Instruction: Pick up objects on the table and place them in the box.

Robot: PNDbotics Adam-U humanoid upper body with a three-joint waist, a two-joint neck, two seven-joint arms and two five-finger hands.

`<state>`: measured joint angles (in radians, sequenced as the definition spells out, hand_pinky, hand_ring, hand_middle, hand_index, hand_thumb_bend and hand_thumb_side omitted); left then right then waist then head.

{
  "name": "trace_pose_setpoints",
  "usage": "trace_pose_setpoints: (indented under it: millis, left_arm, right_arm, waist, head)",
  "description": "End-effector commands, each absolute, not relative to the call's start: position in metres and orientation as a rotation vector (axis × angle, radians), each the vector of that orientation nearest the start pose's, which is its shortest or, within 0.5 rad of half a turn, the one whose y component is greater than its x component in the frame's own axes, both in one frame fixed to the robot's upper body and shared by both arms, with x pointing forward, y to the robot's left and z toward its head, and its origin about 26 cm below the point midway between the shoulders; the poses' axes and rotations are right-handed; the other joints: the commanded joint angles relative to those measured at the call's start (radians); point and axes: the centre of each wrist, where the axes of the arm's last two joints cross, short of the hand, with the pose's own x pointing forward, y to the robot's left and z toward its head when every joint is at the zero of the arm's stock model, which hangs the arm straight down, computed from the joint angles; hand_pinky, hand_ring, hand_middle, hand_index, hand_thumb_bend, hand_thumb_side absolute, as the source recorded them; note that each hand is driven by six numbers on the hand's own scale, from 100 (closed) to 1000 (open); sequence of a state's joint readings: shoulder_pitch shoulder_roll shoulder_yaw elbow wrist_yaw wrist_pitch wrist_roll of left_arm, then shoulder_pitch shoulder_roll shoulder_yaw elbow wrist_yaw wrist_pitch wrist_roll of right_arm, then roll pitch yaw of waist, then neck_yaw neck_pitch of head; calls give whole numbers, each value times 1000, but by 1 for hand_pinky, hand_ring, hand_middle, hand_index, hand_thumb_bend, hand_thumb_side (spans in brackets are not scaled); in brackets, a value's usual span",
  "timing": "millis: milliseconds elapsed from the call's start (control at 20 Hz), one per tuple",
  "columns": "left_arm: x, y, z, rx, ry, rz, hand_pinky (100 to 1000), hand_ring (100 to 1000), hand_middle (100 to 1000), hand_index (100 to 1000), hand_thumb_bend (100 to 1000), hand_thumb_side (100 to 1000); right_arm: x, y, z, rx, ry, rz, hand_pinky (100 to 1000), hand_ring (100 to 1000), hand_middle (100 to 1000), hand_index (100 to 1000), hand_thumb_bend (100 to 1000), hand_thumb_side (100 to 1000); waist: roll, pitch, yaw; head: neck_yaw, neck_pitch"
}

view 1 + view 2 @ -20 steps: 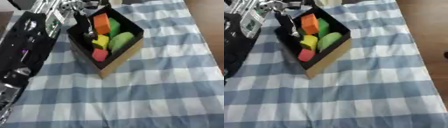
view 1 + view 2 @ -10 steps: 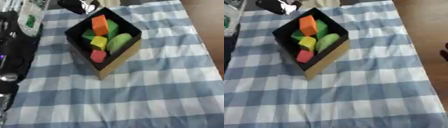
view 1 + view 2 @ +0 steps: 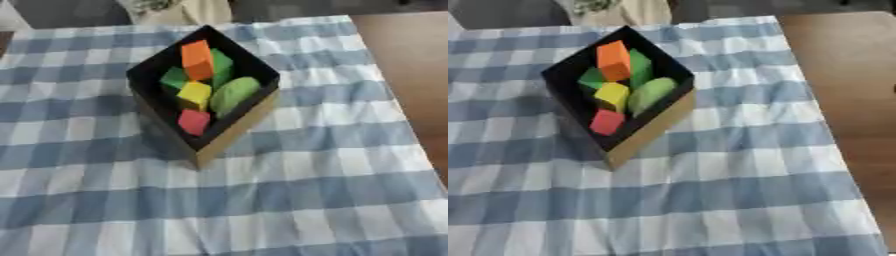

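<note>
Left eye view: box (image 3: pixel 229 134) mid-cloth (blocks inside), cloth (image 3: pixel 306 200) bare around; hands unseen

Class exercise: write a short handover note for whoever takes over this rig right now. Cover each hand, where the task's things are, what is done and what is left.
Hands: neither the left nor the right hand shows in either eye view.
Things: the box stands on the blue checked tablecloth. Inside it lie an orange block, a yellow block, a red block, a light green rounded piece and darker green blocks.
Done: all visible blocks are in the box.
Left: no loose object shows on the cloth; check outside the view before stopping.
</note>
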<state>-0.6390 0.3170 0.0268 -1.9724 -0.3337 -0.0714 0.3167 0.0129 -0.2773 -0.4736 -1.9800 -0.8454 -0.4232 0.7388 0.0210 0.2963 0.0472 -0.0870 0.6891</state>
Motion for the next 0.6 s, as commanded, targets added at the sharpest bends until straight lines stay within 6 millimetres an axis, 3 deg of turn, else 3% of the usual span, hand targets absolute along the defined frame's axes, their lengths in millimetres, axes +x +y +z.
trace_pose_setpoints:
  millis: [50, 600]
  left_arm:
    - [311, 235, 299, -711, 3361, -2, 875, 838, 789, 926, 222, 755]
    - [311, 243, 287, -672, 3408, -83, 876, 836, 787, 927, 206, 800]
  right_arm:
    - [230, -401, 157, -471, 3451, -530, 1000, 1000, 439, 993, 100, 528]
    - [231, -401, 159, -486, 3413, -475, 1000, 1000, 471, 992, 100, 529]
  waist:
    - [-18, -13, -1]
    - [-27, -2, 0]
  head:
    - [5, -18]
    - [13, -18]
